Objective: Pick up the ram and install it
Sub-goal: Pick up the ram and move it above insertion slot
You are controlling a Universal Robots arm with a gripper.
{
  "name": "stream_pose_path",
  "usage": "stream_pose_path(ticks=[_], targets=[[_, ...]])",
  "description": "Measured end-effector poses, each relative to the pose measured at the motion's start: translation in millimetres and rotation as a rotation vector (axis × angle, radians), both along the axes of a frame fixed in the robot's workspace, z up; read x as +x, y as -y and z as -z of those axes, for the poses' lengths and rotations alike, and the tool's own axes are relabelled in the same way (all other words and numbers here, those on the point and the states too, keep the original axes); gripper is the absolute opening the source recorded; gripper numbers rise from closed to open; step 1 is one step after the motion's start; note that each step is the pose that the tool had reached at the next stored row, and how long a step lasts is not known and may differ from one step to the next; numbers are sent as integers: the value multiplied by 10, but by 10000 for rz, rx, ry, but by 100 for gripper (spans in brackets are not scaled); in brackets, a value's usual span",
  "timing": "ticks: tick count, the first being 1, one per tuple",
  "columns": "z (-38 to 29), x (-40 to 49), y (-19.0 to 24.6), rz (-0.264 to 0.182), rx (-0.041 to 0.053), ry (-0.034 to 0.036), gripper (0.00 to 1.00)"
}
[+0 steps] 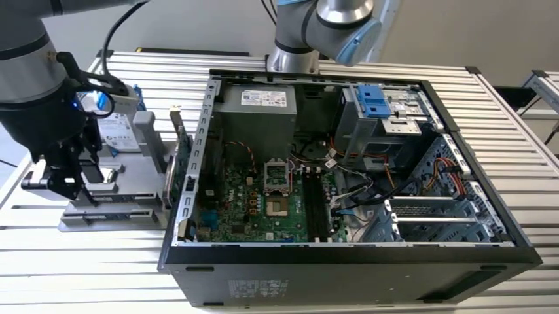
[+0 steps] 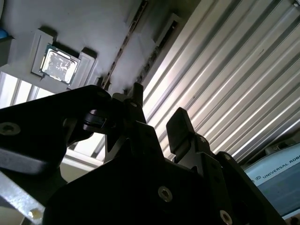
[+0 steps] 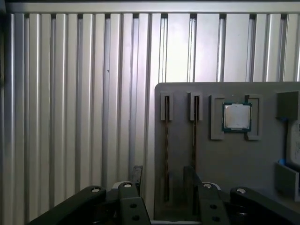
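Observation:
The ram shows in the first wrist view as two thin dark sticks on edge in slots of a grey holder (image 3: 234, 159): one stick (image 3: 166, 140) and a second (image 3: 194, 136) beside it. My gripper (image 3: 163, 177) is open above the holder, its black fingers (image 3: 136, 174) either side of the first stick and apart from it. In the second wrist view the gripper (image 2: 157, 110) is open too, with a stick's edge (image 2: 123, 51) running away from the fingertips. In the exterior view the gripper (image 1: 68, 183) hangs over the holder (image 1: 114, 209) at that view's left.
A square silver CPU chip (image 3: 236, 116) and a hard drive (image 1: 118, 131) also sit in the holder. The open computer case (image 1: 489, 216) lies at the exterior view's right, with its green motherboard (image 1: 253, 203) and long black memory slots (image 1: 319, 203). Everything rests on a ribbed aluminium table (image 3: 70, 93).

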State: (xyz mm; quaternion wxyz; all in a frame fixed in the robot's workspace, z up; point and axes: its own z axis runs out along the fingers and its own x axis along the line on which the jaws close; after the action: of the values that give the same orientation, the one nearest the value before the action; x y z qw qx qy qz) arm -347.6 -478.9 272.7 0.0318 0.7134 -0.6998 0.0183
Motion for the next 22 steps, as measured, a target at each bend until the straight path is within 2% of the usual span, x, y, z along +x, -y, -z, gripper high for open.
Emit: stream_pose_path(ticks=[5,12,18,20,22], targets=[[40,-2,-10,-1,-1,0,100],[43,-2,-11,-1,-1,0,100],[80,-2,-11,-1,1,1,100],[97,-3,-11,1,21,1,100],[110,-3,-11,-1,87,-1,100]])
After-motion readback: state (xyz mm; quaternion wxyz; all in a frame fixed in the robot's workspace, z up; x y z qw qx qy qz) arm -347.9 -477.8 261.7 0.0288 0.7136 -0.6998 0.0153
